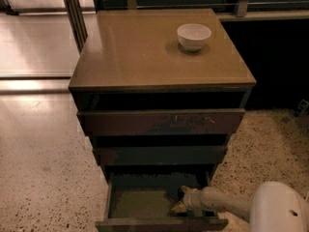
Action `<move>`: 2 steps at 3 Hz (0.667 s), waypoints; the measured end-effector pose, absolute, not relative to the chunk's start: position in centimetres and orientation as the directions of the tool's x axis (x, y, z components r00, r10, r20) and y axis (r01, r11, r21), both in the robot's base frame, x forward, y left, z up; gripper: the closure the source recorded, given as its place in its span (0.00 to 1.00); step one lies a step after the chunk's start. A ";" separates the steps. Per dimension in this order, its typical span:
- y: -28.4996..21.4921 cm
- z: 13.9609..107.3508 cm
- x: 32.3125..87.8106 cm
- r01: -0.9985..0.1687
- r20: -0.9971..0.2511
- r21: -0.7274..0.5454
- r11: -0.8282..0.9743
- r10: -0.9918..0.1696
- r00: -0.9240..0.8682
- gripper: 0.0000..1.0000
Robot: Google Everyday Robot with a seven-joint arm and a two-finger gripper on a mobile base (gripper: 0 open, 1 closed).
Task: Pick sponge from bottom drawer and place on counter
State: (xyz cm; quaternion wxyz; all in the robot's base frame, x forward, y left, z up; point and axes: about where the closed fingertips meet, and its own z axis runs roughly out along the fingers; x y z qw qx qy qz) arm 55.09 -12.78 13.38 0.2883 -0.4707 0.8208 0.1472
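Glossy tan-brown square surface (pixel 140 52) bearing small white bowl (pixel 193 36), back right; speckled terrazzo floor (pixel 43 168) around. Pale pincer (pixel 179 202) inside open dark brown bottom drawer (pixel 140 204), grip partly open.

Glossy tan counter (pixel 135 52); dark matt wood bottom drawer (pixel 140 204); smooth white bowl (pixel 193 36); pale smooth gripper (pixel 177 206) inside bottom drawer, right side.

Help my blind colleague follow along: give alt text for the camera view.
The robot's pincer reaches into the open bottom drawer, on its right side. A white bowl sits on the counter above.
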 end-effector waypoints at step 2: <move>-12.8 11.8 56.3 -0.858 -0.596 -0.035 0.513 -0.700 -0.394 0.31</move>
